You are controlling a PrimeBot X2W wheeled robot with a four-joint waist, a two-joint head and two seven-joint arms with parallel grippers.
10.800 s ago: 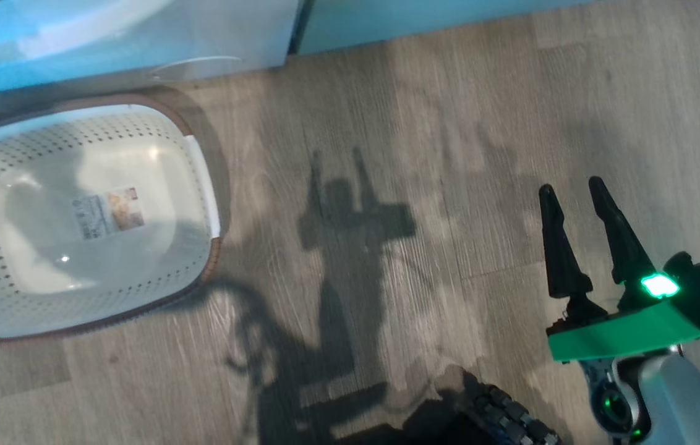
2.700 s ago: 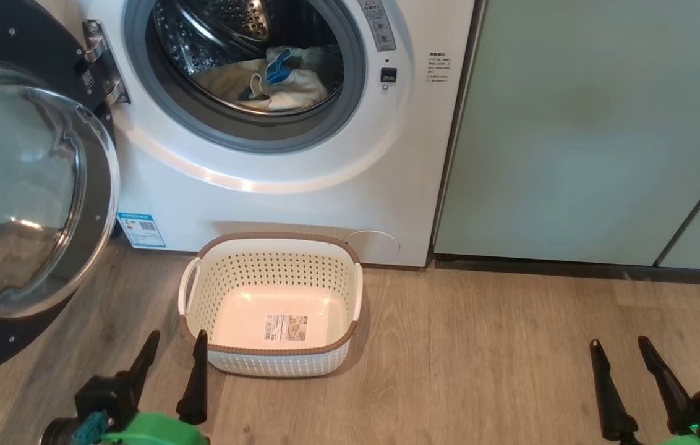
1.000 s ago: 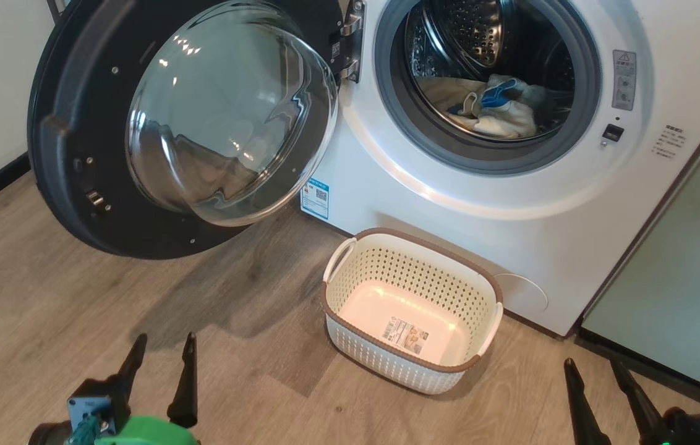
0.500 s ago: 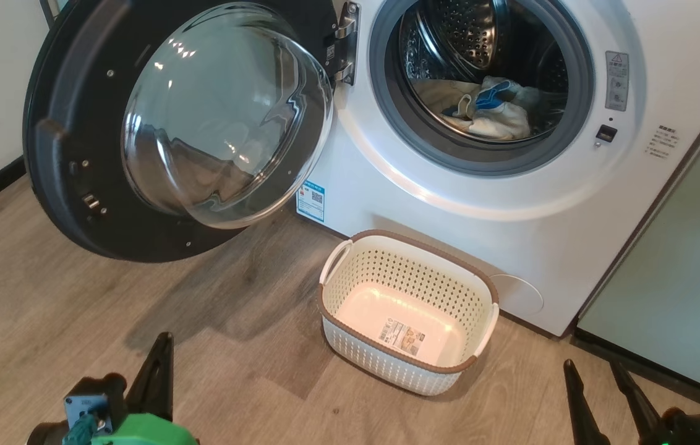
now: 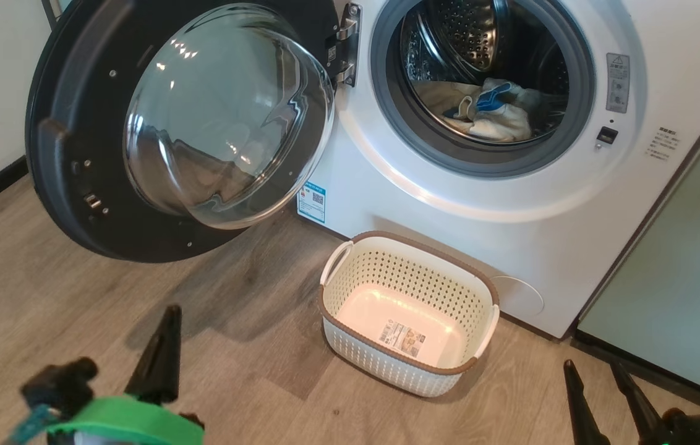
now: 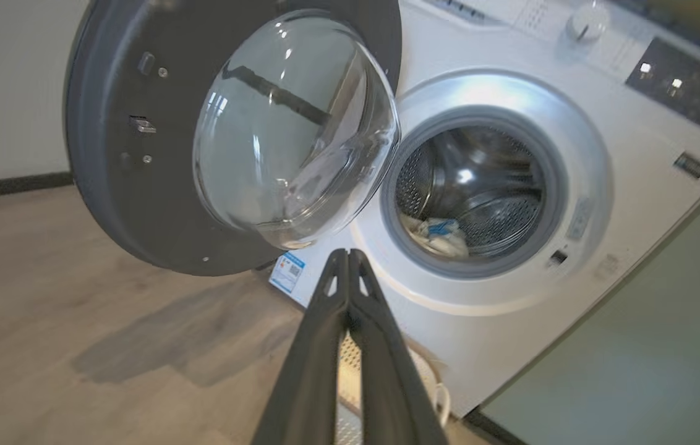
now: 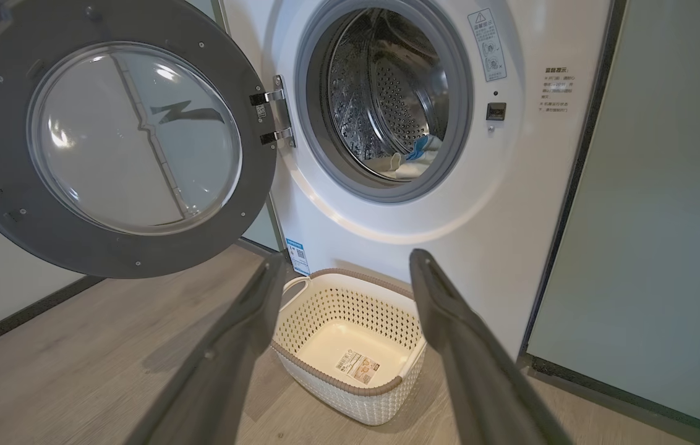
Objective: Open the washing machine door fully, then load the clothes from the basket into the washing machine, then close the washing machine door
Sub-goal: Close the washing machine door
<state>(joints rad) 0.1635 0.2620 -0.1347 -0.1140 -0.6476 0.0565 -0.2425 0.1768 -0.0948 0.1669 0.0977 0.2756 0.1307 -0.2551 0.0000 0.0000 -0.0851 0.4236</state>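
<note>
Shows white on the washing machine (image 5: 511,247), glossy black around the door (image 5: 65,185), clear glass inside. Shows cream with small holes and a brown rim on the basket (image 5: 387,364) (steel drum (image 5: 473,37) dotted likewise). Shows pale cream and blue on the clothes (image 5: 498,120), grey-brown grain on the floor (image 5: 47,296).

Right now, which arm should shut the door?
Probably left. The washing machine door hangs open on that side, nearer the shut left jaws. The clothes lie in the drum; the basket is empty.
</note>
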